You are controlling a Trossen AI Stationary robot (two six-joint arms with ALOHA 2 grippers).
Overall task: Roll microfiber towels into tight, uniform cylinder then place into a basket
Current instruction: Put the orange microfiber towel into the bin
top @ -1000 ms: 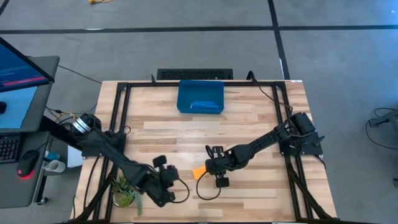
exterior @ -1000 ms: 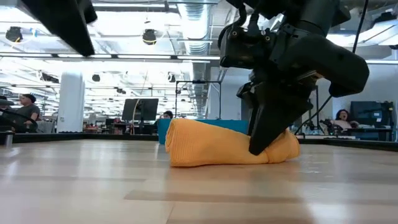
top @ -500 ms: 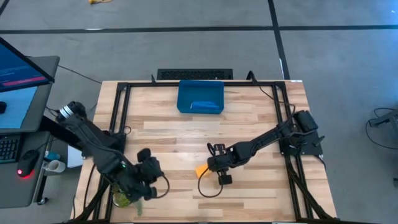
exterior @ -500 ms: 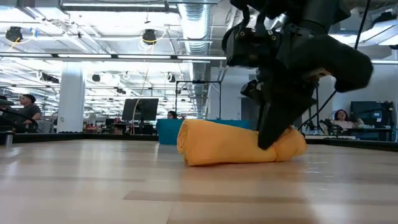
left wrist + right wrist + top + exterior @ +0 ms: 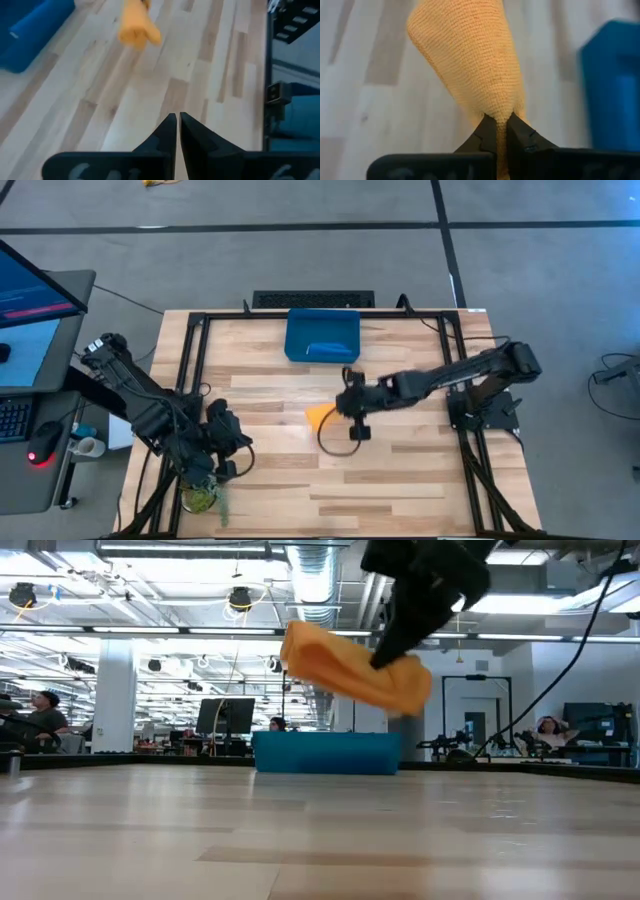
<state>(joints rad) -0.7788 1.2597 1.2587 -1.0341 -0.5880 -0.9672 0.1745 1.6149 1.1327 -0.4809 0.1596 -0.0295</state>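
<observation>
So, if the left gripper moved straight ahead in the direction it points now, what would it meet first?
Probably nothing soon. In its wrist view the left gripper, shut and empty, points across bare table. The rolled yellow-orange towel, held up by the right gripper, lies off to one side of that line, though depth is unclear.

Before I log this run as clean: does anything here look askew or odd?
Only one thing: the yellow towel roll hangs tilted in the air, pinched partway along by the right gripper, so it droops instead of staying level. The basket sits square with a blue roll inside. The left gripper waits shut, off to the side.
</observation>
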